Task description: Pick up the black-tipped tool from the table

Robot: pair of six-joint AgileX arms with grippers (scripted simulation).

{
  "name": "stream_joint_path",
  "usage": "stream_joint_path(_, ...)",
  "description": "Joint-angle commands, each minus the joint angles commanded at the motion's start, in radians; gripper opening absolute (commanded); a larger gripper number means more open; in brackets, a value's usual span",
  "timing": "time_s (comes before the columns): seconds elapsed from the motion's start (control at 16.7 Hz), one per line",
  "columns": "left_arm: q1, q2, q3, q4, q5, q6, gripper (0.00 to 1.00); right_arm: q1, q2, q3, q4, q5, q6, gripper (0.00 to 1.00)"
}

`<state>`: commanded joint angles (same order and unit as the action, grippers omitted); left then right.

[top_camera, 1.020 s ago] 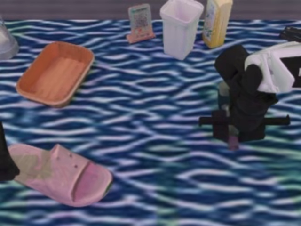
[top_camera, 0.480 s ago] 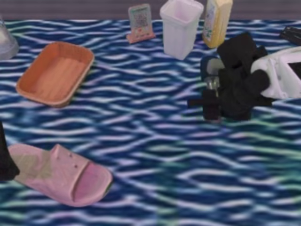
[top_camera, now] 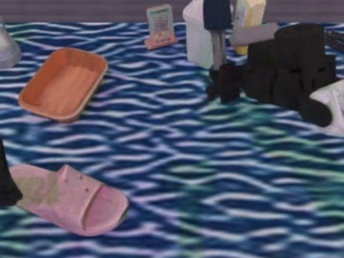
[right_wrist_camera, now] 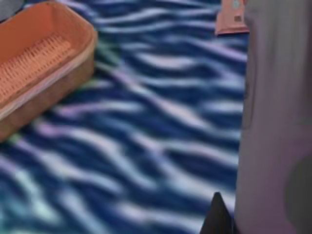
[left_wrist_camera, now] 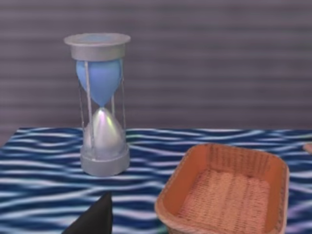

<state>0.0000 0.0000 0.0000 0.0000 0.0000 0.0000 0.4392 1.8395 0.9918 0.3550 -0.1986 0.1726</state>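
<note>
Seen from above, the right claw sits in the upper right of the frame, its dark fingers clamped on the lower end of the black-tipped tool. The tool stands upright in the air: a slim grey metallic shaft rising to a wider, dark, rounded block head near the top edge, in front of a white plastic bin. The left claw is parked at the lower left edge; I cannot tell whether it is apart or together.

The likely risk: the shaft looks smooth and narrow, so it could slip or pivot under its heavier head. The raised tool could also knock the bin or the yellow bottle just beside it.

The worktop wears a wavy dark-blue, white and green cloth. Far left lie an orange woven basket and a soft pink slipper.
</note>
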Motion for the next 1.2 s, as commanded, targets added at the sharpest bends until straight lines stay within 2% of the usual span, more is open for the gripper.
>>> stream_joint_path(0.18, 0.000, 0.000, 0.000, 0.000, 0.000, 0.000, 1.00, -0.001, -0.071, -0.067, 0.245, -0.065, -0.073, 0.00)
stream_joint_path(0.36, 0.000, 0.000, 0.000, 0.000, 0.000, 0.000, 1.00, -0.003, -0.136, -0.114, 0.401, -0.112, -0.129, 0.00)
stream_joint_path(0.54, 0.000, 0.000, 0.000, 0.000, 0.000, 0.000, 1.00, -0.004, -0.168, -0.135, 0.465, -0.133, -0.155, 0.00)
stream_joint_path(0.72, 0.000, 0.000, 0.000, 0.000, 0.000, 0.000, 1.00, -0.004, -0.168, -0.135, 0.465, -0.134, -0.156, 0.00)
stream_joint_path(0.84, 0.000, 0.000, 0.000, 0.000, 0.000, 0.000, 1.00, -0.001, -0.166, -0.132, 0.465, -0.129, -0.153, 0.00)
stream_joint_path(0.9, 0.000, 0.000, 0.000, 0.000, 0.000, 0.000, 1.00, 0.011, -0.170, -0.140, 0.470, -0.116, -0.153, 0.00)
stream_joint_path(1.2, 0.000, 0.000, 0.000, 0.000, 0.000, 0.000, 1.00, 0.145, -0.215, -0.219, 0.523, 0.012, -0.144, 0.00)
